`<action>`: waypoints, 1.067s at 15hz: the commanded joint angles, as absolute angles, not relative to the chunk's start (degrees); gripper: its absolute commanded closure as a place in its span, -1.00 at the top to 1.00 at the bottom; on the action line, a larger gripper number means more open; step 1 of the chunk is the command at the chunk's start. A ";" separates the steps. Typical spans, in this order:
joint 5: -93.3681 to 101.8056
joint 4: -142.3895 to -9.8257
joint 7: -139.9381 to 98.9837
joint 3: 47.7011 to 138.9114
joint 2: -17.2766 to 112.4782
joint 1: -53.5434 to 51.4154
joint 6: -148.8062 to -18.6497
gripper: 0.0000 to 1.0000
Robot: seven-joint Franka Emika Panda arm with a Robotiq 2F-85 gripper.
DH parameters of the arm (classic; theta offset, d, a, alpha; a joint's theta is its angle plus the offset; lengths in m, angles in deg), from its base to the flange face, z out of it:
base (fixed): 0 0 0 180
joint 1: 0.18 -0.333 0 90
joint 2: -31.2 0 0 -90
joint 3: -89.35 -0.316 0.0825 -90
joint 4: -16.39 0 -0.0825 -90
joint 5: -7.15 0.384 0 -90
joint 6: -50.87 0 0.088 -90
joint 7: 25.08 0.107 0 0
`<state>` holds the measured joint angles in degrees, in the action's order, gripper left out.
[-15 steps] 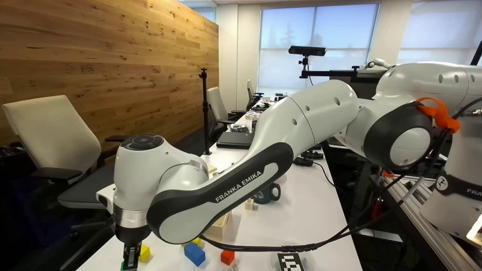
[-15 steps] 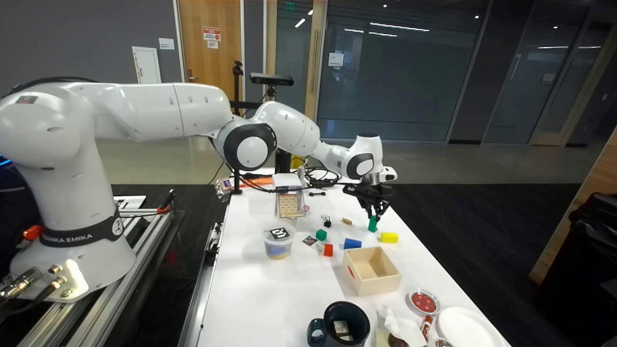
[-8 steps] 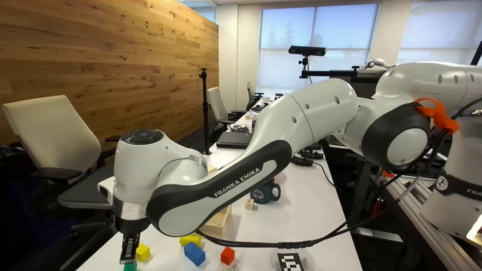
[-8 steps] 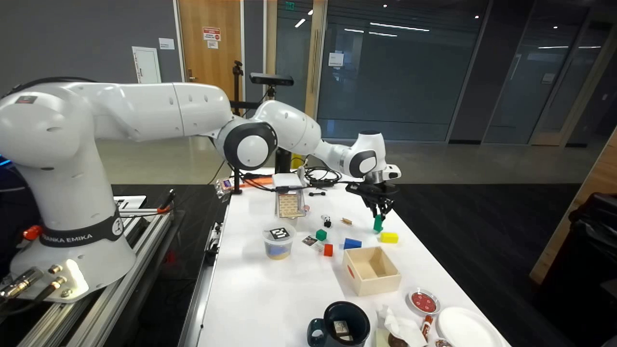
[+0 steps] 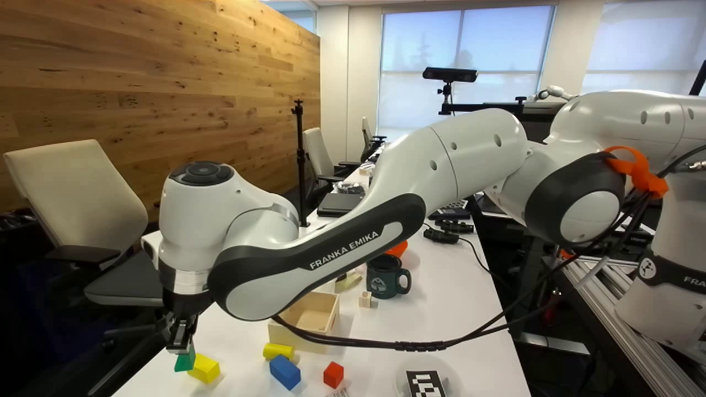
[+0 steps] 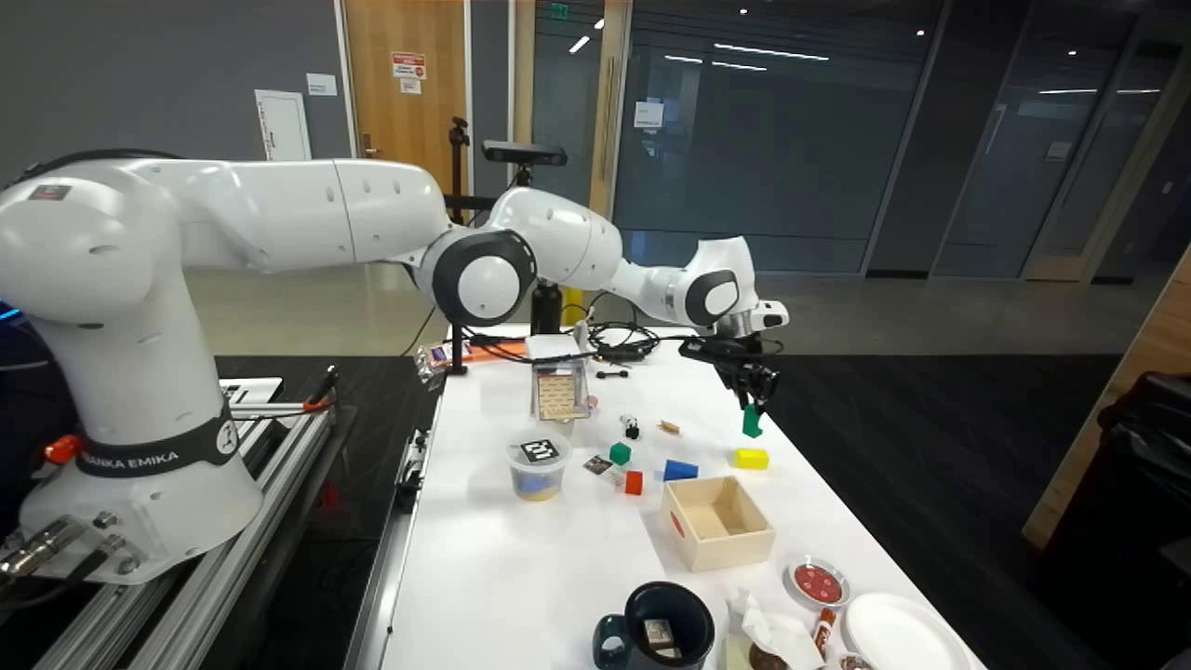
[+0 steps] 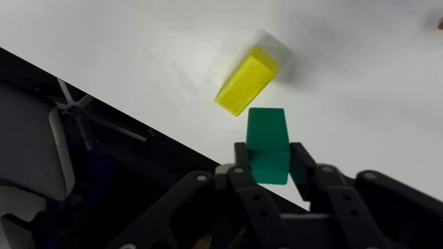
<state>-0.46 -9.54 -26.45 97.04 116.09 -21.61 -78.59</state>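
Observation:
A green block (image 7: 267,128) is held between the black fingers of my gripper (image 7: 269,157), whose pads press on its two sides. In both exterior views the green block (image 5: 185,361) (image 6: 752,424) hangs below the gripper (image 6: 756,404), apparently clear of the white table. Close by lies a yellow block (image 7: 246,81), resting on the tabletop just ahead of the held block in the wrist view. The same yellow block (image 5: 204,368) is partly overlapped by the green one in an exterior view.
A blue block (image 5: 285,372), a red cube (image 5: 333,375) and a yellow cylinder (image 5: 278,351) lie near an open wooden box (image 6: 698,544). A green cube (image 6: 620,453), lidded tub (image 6: 537,479) and dark mug (image 5: 386,277) stand farther off. The table edge (image 7: 145,125) passes beneath the gripper.
The arm has risen with the green block in its grip, and moved toward the table's edge, near the yellow block. The other objects have stayed put.

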 commanded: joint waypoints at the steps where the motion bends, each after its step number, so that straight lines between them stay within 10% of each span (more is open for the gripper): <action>1: -2.83 -9.00 -22.92 97.95 116.31 -21.52 -77.56 -0.81; 16: -0.01 -9.75 -18.09 94.78 114.13 -17.72 -72.64 -0.81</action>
<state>-0.77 -9.55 -19.87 96.32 115.56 -18.62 -75.69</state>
